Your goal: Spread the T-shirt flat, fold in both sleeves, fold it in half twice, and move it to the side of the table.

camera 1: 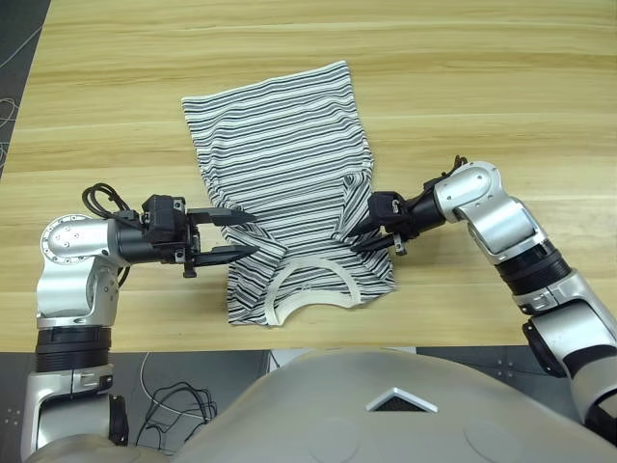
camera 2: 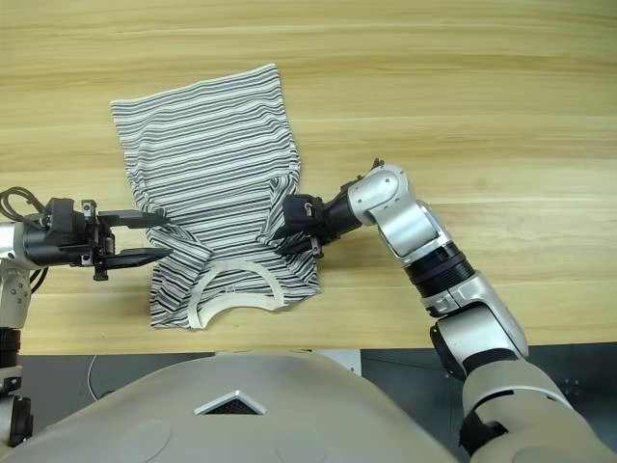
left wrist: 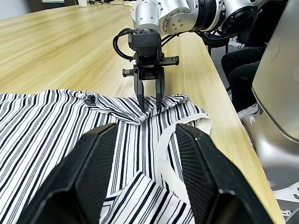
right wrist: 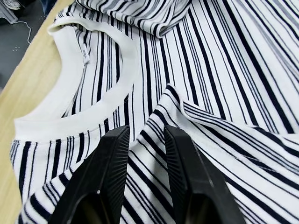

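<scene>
The striped T-shirt (camera 1: pixel 280 164) lies on the wooden table (camera 1: pixel 482 87), its white collar (camera 1: pixel 313 289) nearest me and both sleeves folded inward. My left gripper (camera 1: pixel 234 236) is open and level at the shirt's left edge beside the collar, its fingertips over the cloth. My right gripper (camera 1: pixel 353 242) is at the shirt's right side, on the folded-in sleeve (camera 1: pixel 355 198). Its fingers (right wrist: pixel 112 177) stand a narrow gap apart, straddling a ridge of the striped cloth (left wrist: pixel 149 112), tips (left wrist: pixel 141 100) touching the fabric.
Bare wood surrounds the shirt on the left, right and far side. The table's front edge (camera 1: pixel 463 342) runs just below the collar. Cables (camera 1: pixel 174 395) lie on the floor at the lower left.
</scene>
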{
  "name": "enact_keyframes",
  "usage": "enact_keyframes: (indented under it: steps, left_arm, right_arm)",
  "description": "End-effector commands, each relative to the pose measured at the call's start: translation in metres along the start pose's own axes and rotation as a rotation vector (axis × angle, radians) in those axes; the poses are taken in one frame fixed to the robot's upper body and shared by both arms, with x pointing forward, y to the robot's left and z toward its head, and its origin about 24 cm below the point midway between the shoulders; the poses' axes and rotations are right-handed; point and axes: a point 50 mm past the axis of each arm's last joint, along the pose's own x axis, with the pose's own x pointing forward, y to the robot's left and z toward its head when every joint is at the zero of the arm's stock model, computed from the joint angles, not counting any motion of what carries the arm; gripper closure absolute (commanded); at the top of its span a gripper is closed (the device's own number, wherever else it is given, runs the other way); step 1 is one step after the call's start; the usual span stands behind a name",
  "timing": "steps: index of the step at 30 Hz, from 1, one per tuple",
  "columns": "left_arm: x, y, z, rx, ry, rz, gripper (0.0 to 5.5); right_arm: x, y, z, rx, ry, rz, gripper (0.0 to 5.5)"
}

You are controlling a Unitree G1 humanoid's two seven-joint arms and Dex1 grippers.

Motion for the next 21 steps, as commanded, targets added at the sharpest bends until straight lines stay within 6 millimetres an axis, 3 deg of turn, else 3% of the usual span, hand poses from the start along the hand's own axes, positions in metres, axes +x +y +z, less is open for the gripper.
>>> enact_keyframes:
  steps: [1, 5, 7, 9, 11, 14, 17, 21]
  left_arm:
    - [0.003, 0.006, 0.007, 0.014, -0.001, 0.02, 3.17]
    - [-0.007, 0.007, 0.034, 0.064, -0.057, 0.109, 3.17]
    - [-0.018, 0.006, 0.049, 0.131, -0.022, 0.177, 3.0]
    - [-0.026, 0.0, 0.048, 0.282, 0.196, 0.201, 2.7]
    - [-0.02, -0.011, 0.036, 0.445, 0.426, 0.109, 2.38]
    - [-0.017, -0.032, 0.022, 0.627, 0.662, -0.073, 2.0]
    - [-0.03, -0.043, 0.023, 0.698, 0.787, -0.168, 1.5]
    - [-0.044, -0.054, 0.014, 0.688, 0.9, -0.261, 1.4]
  right_arm:
    - [-0.023, -0.004, 0.012, -0.01, -0.048, -0.037, 4.15]
    - [-0.08, -0.002, 0.024, 0.127, -0.294, -0.038, 4.15]
    - [-0.112, -0.001, 0.014, 0.156, -0.344, -0.084, 4.13]
    - [-0.13, -0.002, -0.006, 0.111, -0.228, -0.215, 3.95]
    - [-0.128, 0.004, -0.026, 0.005, -0.052, -0.253, 3.62]
    - [-0.107, 0.023, -0.05, -0.275, 0.196, -0.121, 3.19]
    - [-0.089, 0.039, -0.055, -0.455, 0.184, -0.017, 2.61]
    - [-0.075, 0.048, -0.048, -0.672, 0.111, 0.004, 2.57]
